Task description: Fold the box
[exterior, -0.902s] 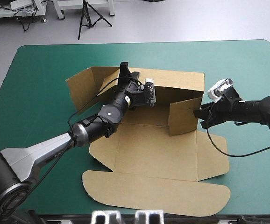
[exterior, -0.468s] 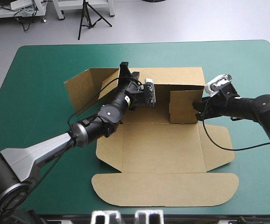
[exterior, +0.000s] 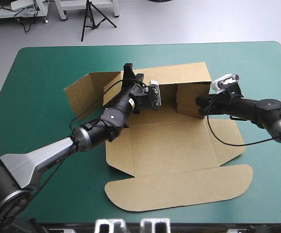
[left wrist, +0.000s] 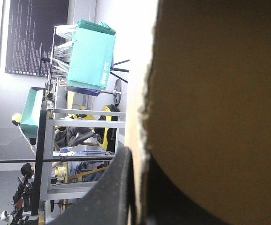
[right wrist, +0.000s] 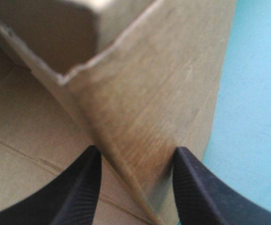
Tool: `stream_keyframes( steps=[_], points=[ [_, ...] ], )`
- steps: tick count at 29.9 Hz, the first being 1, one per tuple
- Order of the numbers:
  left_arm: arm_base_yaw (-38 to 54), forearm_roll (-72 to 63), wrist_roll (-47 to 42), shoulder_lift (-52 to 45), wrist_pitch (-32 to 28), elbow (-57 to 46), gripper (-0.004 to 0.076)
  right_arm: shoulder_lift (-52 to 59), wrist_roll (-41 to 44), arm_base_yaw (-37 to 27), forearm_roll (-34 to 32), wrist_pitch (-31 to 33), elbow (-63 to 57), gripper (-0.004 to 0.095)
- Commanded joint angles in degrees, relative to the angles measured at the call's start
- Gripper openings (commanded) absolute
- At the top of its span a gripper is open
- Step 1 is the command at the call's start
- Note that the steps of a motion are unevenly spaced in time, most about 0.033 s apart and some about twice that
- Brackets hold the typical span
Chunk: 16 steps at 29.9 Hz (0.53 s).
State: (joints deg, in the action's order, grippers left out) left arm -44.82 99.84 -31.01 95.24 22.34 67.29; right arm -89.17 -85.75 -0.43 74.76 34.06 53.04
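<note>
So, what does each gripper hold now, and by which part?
The left gripper pinches the box by the top edge of its raised rear wall. The right gripper only straddles the right side wall, fingers open.

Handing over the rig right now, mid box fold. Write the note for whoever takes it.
Left hand: shut on the box, at its raised back wall.
Right hand: open, fingers astride the raised right side wall.
Box sits mid-table on the teal-green cover, front lid flat.
Done: back and right walls up.
Left to do: left panel splays outward; nothing looks tucked.
</note>
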Motion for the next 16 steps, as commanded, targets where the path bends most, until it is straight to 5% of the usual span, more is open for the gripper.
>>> stream_keyframes(
  steps=[1,3,16],
  points=[
    [-0.8,-1.3,-1.2,-1.9,-6.0,1.0,-0.0009,1.0,-2.3,0.1,7.4,-3.0,1.3,0.0202],
    [-0.8,-1.3,-1.1,-1.9,-6.0,1.0,-0.0009,1.0,-3.6,0.1,7.4,-2.9,1.3,0.0002],
    [-0.8,-0.7,-0.8,-1.6,-2.1,1.0,-0.0008,0.9,-3.5,0.1,7.0,2.4,1.3,0.0001]
  ],
)
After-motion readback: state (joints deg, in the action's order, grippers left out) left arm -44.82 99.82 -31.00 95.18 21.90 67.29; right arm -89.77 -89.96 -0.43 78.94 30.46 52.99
